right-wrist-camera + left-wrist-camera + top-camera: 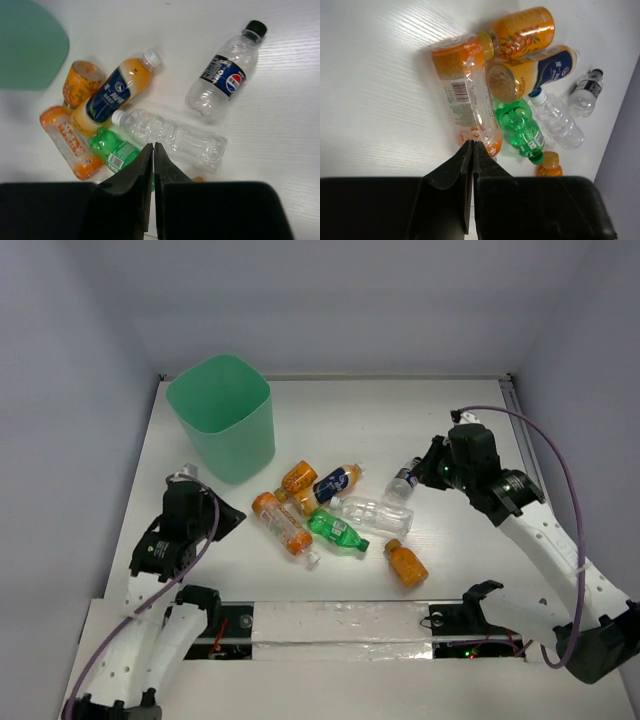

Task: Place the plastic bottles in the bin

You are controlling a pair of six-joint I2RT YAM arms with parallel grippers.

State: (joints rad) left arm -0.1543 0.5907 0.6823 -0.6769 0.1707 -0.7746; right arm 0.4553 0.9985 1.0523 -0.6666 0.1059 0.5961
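**Bottles on the Counter, Both Arms Empty**

The mint-green bin [222,415] stands upright at the far left of the counter [330,410]. Nearer than it, the left fingers [462,161] are pressed together and hold nothing. The plastic bottles [335,529] lie in a heap in the middle, outside the bin. The right fingers [145,161] are also closed and empty, near the small dark-capped bottle [403,481].
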